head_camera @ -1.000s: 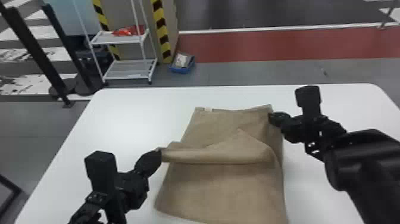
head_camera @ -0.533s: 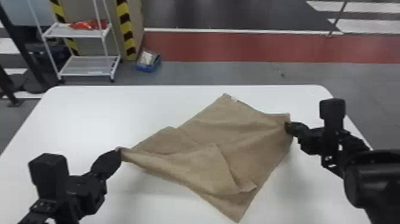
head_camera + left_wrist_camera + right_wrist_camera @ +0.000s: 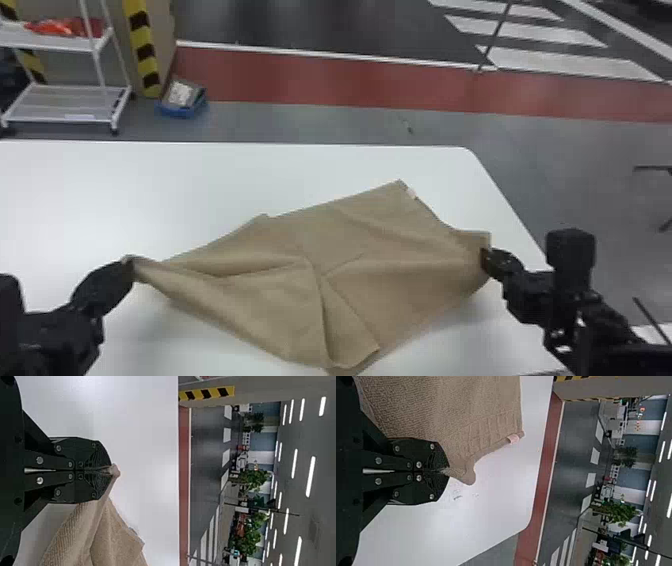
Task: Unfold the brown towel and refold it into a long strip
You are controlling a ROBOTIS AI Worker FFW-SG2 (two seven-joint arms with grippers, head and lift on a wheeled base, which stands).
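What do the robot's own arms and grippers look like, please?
The left arm and right arm are black, each with a blocky black housing near the wrist. Their flat, rounded fingers are black too, with silvery screws and ridged ends.

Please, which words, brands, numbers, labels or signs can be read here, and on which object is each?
None can be read.
Pale tag on the brown towel's edge: too small.
White strip on the rack's lower shelf: too small.
Faint marks on the table: cannot tell if writing.
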